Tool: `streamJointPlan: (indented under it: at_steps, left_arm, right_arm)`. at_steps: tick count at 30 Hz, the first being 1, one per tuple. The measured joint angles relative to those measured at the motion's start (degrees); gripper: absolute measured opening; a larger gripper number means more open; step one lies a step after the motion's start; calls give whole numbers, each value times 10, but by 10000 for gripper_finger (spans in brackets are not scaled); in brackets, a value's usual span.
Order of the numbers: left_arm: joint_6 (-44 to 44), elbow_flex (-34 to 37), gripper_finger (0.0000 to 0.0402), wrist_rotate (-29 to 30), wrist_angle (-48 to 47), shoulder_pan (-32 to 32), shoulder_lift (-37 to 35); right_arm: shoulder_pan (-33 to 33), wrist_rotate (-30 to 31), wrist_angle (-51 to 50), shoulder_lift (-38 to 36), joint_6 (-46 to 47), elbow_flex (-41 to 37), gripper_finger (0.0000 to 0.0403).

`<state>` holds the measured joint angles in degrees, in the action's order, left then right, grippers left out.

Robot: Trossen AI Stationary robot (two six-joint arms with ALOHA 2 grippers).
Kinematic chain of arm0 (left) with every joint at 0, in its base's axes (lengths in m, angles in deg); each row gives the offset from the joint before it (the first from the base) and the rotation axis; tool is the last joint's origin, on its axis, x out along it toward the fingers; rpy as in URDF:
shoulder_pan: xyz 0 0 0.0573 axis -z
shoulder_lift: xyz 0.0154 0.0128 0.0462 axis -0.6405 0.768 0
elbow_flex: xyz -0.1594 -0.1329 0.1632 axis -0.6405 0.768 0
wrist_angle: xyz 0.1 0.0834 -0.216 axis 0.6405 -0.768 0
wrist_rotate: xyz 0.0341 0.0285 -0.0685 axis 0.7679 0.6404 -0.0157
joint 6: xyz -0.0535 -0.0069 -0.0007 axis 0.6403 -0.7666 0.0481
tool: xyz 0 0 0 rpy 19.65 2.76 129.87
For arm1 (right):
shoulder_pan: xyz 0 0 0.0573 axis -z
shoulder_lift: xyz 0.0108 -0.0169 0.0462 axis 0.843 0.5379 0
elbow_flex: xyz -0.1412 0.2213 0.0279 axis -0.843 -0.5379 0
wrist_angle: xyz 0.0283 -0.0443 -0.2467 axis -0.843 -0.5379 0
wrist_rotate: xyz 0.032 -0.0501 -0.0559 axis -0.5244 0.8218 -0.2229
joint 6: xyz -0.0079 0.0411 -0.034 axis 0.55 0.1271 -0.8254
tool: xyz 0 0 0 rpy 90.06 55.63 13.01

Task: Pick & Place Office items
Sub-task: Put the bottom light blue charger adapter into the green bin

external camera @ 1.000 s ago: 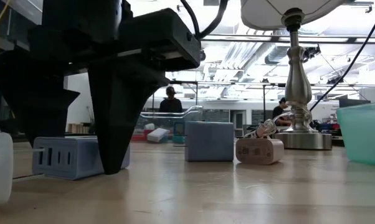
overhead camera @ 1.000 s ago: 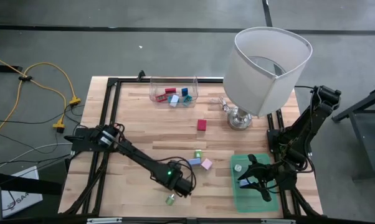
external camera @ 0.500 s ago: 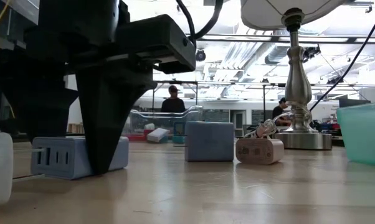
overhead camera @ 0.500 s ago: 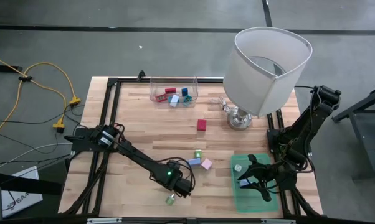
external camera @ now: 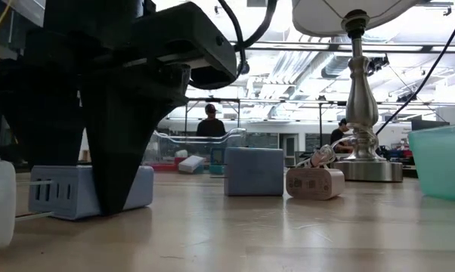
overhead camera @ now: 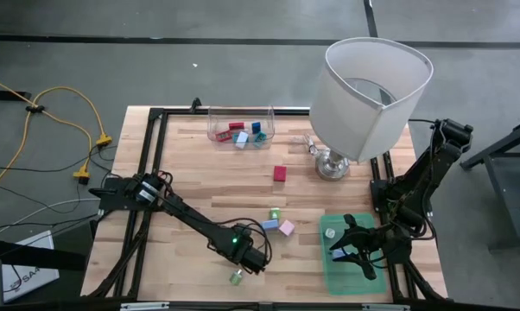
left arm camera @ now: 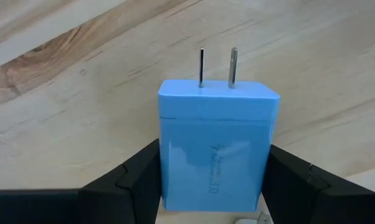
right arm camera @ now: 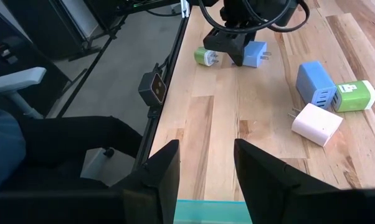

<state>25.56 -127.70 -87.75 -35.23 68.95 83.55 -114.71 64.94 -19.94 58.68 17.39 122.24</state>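
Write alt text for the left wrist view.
A light blue plug-in charger sits clamped between the left gripper's two dark fingers, its two metal prongs pointing away from the camera. It rests on the light wooden table.

Light blue charger [left arm camera: 216,146], prongs out, flat on wood

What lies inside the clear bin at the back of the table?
The clear bin holds several small pieces: red, blue and pale ones. Some overlap, so anything lying beneath them, and the exact count, stays hidden.
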Motion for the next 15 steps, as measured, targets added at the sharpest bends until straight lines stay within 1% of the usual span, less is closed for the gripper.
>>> streamJointPlan:
  at_steps: [3,6,15]
  left_arm:
    - [-27,0,212,3,8,-2,-2]
    - [-62,0,212,28,25,-2,-9]
    - [-150,0,212,95,21,1,-79]
  right_arm:
    - [0,0,0,0,0,0,138]
    - [0,0,0,0,0,0,138]
    - [0,0,0,0,0,0,138]
